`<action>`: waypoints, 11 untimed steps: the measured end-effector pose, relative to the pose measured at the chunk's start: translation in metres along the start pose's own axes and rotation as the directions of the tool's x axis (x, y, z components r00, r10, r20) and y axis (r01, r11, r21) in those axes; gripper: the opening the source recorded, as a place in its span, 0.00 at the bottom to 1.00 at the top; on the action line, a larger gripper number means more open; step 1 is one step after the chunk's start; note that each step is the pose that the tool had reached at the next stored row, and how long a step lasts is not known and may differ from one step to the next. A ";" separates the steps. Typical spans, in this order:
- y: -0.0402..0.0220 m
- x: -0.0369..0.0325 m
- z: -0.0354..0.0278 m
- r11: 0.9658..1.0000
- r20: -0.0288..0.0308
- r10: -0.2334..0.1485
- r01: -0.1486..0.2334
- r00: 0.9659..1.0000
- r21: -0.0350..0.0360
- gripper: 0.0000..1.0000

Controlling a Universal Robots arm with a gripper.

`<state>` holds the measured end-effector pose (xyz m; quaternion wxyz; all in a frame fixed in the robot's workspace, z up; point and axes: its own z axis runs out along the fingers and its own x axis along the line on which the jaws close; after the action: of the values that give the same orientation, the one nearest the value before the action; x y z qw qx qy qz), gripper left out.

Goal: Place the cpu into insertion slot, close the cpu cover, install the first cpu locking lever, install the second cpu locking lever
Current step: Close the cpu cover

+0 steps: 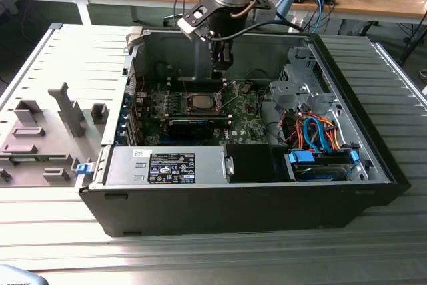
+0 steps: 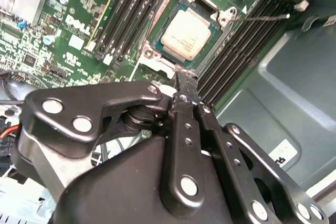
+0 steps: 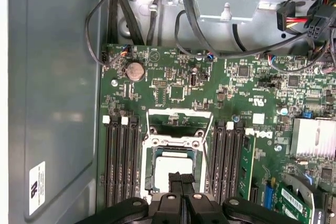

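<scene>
I have the pincer (image 1: pixel 222 65) hanging inside the open computer case (image 1: pixel 373 158), just above the middle of the frame in the exterior view. In both wrist views its tips (image 2: pixel 185 80) (image 3: pixel 181 178) are pressed together with nothing between them. The cpu (image 1: pixel 200 103) (image 2: pixel 185 34) lies flat in the insertion slot (image 2: pixel 152 54) on the green board (image 3: pixel 173 77). It sits at the centre of the exterior view, just below and left of the pincer. In the first wrist view, the cpu cover (image 3: pixel 179 112) looks swung up beside the slot. The case rests on a ribbed grey surface (image 1: pixel 220 258).
</scene>
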<state>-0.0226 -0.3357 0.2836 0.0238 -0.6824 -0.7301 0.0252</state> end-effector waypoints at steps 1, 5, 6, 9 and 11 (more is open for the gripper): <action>0.0008 -0.0001 0.0000 1.000 0.000 0.000 0.000 1.000 0.000 0.11; 0.0031 -0.0004 0.0003 1.000 0.000 0.000 0.000 1.000 0.000 0.11; 0.0035 -0.0005 0.0004 1.000 0.000 0.000 0.000 1.000 0.000 0.11; 0.0047 -0.0006 0.0006 1.000 0.000 0.000 0.000 1.000 0.000 0.11; 0.0060 -0.0008 0.0008 1.000 0.000 0.000 0.000 1.000 0.000 0.11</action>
<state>-0.0166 -0.3362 0.2824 0.0238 -0.6825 -0.7301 0.0252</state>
